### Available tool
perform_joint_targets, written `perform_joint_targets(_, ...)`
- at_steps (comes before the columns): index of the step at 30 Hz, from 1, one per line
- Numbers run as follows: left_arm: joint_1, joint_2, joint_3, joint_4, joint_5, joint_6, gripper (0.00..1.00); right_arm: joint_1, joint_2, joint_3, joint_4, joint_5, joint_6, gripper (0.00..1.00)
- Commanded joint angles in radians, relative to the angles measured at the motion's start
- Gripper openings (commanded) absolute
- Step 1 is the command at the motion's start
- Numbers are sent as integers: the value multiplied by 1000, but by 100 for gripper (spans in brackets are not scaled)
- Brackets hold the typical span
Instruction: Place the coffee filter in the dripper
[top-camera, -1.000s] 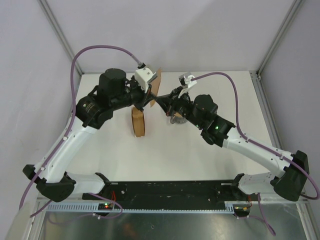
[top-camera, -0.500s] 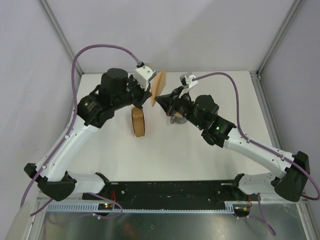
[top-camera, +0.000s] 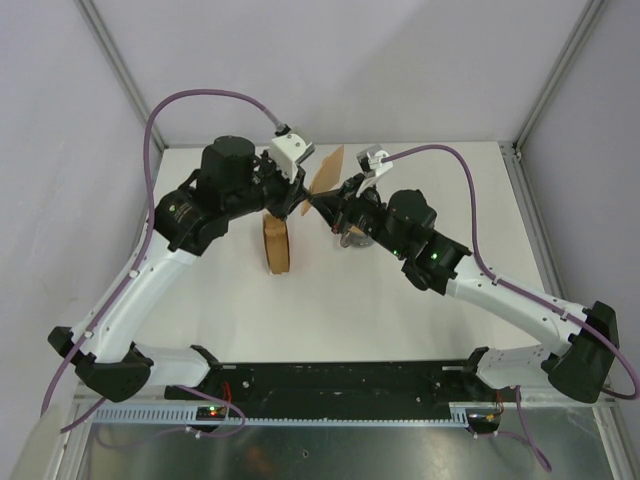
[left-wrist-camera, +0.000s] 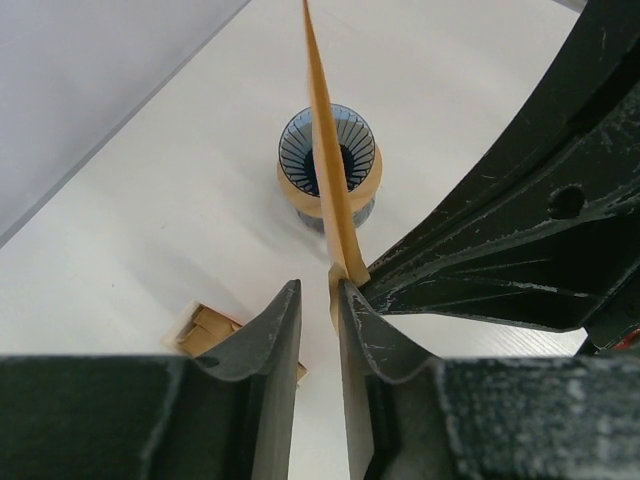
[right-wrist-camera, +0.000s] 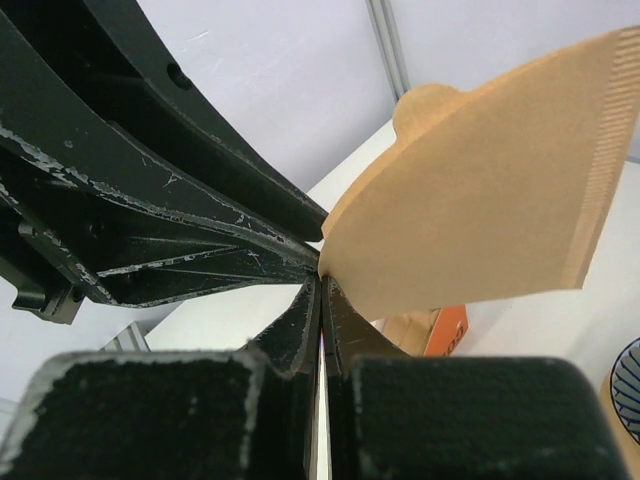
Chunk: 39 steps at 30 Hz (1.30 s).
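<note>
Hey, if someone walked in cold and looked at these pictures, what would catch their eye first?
The brown coffee filter, held up in the air between the two hands: the right hand is pinched shut on its corner, while the left hand stands open around its edge. Next comes the blue ribbed dripper, standing empty on the white table below.

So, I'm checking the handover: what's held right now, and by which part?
The coffee filter, pinched at its narrow corner by the right tool; the left tool stands open.
</note>
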Motion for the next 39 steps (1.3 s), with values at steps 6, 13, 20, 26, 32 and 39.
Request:
perform_joint_targets(6,5,2,57,15,36,-21,31,0,7,11,21,-24,-8,0)
perform_joint_targets(13,6,-3,56,12,83,-20,36,-1,9,12,16,-24,-12,0)
perform_joint_targets(20,6,-3,59,13,102,-7,41,-1,9,16,13,-38,-13,0)
perform_joint_targets(26,6,9,97,13,117,5,47,0,9,19,3,-56,-13,0)
perform_joint_targets(32,6,5,89,13,151,11,49,-2,2,19,2,-55,-16,0)
perform_joint_targets(39,5,-5,42,5,64,29,45,-6,-20,19,-6,-40,-22,0)
